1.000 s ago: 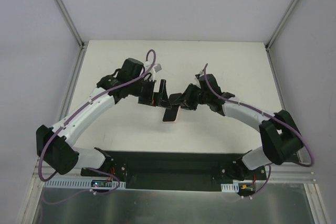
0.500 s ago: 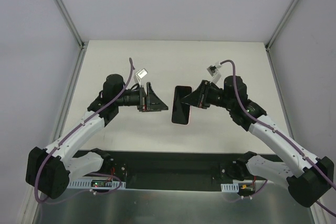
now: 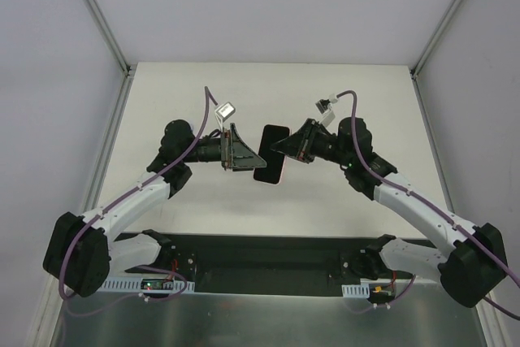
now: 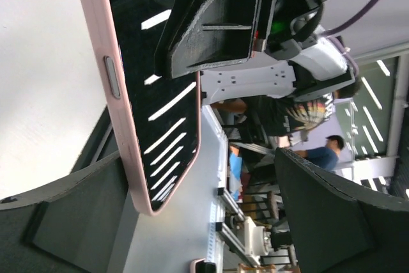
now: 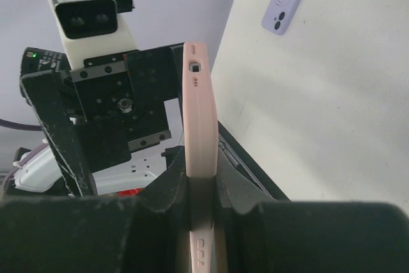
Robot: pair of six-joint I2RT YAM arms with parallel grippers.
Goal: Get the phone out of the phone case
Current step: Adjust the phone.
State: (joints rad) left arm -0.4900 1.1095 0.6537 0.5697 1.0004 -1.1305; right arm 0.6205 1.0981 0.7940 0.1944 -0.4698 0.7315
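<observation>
Pink phone case [image 5: 199, 113] pinched edgewise in right end effector [image 5: 202, 188], held aloft.

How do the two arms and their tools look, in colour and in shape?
The left arm and right arm have white links and black joints. A purple cable runs along each. The left tool and right tool are black, triangular and ribbed; a grey camera sits on each wrist.
</observation>
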